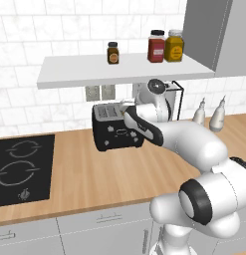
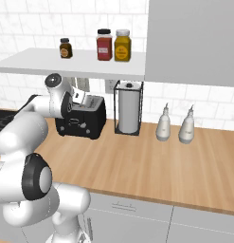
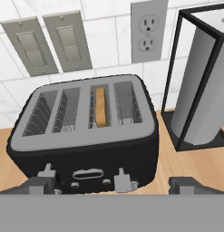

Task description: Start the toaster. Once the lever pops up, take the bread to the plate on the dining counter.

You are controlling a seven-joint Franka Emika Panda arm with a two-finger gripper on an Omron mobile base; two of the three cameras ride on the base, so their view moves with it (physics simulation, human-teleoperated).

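Note:
The black toaster [image 3: 86, 149] stands on the wood worktop against the tiled wall, also seen as the toaster [image 1: 116, 130] and the toaster [image 2: 82, 121]. A tan slice of bread [image 3: 100, 107] sits low in one of the middle slots. Two grey levers [image 3: 123, 180] stick out of the front face near its bottom. My gripper [image 3: 114, 186] hovers just above and in front of the toaster, open, its fingertips [image 3: 38, 186] spread wide with nothing between them. From the base the gripper [image 1: 125, 112] hangs over the toaster's top right, and the gripper [image 2: 81, 100] over its top. The plate and the dining counter are out of view.
A black wire paper towel holder [image 3: 199, 86] stands close to the toaster's right. A white shelf [image 1: 119, 72] with jars [image 1: 165, 46] hangs low above the toaster. Two white bottles [image 2: 175, 126] stand farther right. A black cooktop [image 1: 22, 169] lies to the left.

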